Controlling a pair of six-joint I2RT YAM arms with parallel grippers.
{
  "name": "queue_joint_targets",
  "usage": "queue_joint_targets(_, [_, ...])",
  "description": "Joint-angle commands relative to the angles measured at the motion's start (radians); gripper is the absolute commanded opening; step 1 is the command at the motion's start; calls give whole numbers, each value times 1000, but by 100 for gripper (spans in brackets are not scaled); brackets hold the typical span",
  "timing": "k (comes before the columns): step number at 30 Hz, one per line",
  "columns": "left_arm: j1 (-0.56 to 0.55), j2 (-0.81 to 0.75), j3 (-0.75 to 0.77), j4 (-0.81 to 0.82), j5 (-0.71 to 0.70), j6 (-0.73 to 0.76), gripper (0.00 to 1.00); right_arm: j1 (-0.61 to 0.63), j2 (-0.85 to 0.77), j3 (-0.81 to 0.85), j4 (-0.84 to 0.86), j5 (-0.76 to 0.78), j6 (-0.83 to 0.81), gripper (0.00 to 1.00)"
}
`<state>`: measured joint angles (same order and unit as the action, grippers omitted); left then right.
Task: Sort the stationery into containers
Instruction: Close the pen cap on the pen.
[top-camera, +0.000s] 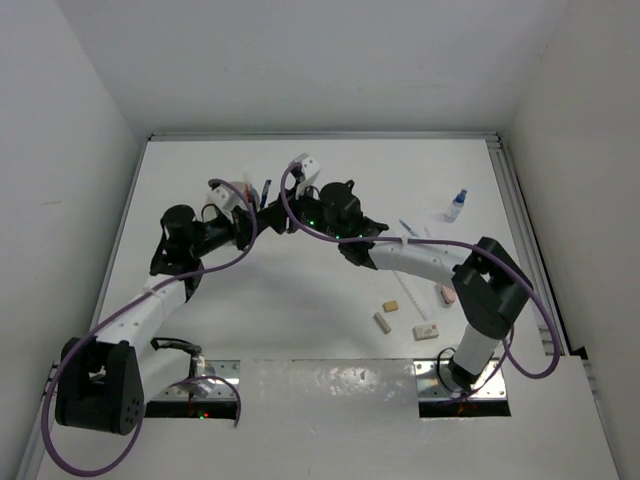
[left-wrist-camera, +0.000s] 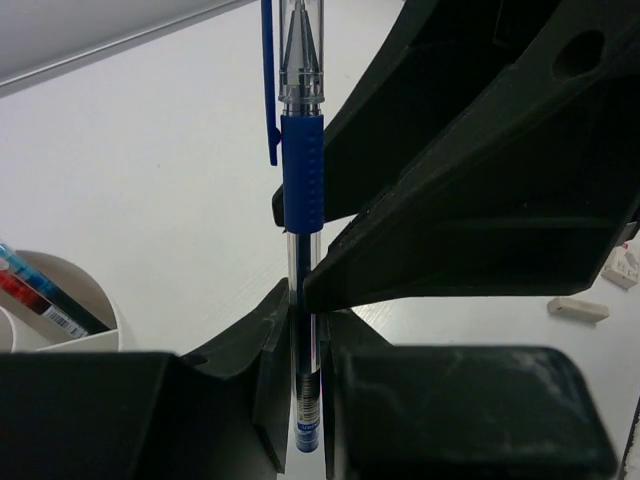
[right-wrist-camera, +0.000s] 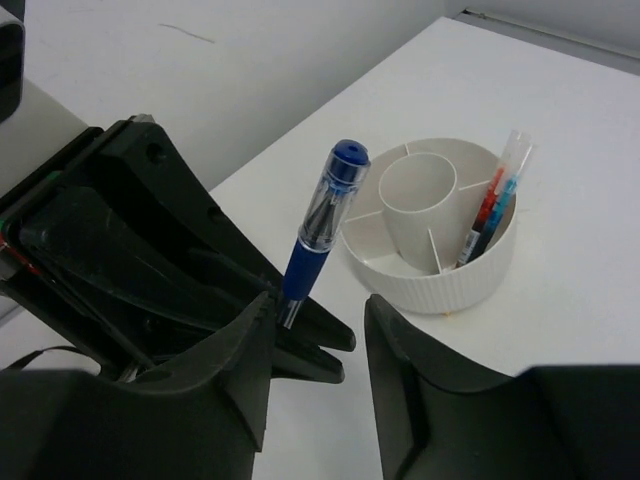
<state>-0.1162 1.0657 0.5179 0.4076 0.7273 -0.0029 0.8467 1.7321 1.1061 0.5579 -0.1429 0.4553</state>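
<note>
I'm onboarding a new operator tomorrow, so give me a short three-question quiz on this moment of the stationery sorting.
1. True or false: the left gripper is shut on the blue pen.
2. Pick one: the right gripper is A) open, B) shut on an eraser, C) shut on a ruler.
3. Fill in: the white tub already holds ___ pens.
Key: 1 true; 2 A; 3 two.
</note>
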Motion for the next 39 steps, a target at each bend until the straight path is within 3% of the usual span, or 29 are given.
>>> queue_joint_targets(1, [9, -36, 22, 138, -31, 44, 0, 12, -26, 3, -107, -83, -23, 41])
queue_joint_targets(8, [9, -38, 19, 155, -66, 20, 0, -9, -83, -14, -95, -122, -9, 60])
queue_joint_targets(10, [9, -39, 14, 160, -68, 14, 0, -18, -94, -12, -58, -136, 23, 60])
queue_joint_targets(14, [9, -39, 11, 166, -66, 14, 0, -24, -76, 9, -21, -135, 48, 54])
queue_joint_targets(21, [10, -52, 11, 154, -69, 14, 0, -41, -34, 64, 91, -74, 103, 54])
queue_joint_targets(27, [9, -55, 1, 152, -60, -43, 0, -57, 0, 144, 106, -61, 86, 51])
queue_joint_targets(34, [10, -59, -4, 174, -63, -66, 0, -57, 49, 182, 125, -64, 114, 39])
queue_joint_targets(39, [10, -52, 4, 183, -65, -69, 0, -57, 47, 173, 129, -64, 114, 39])
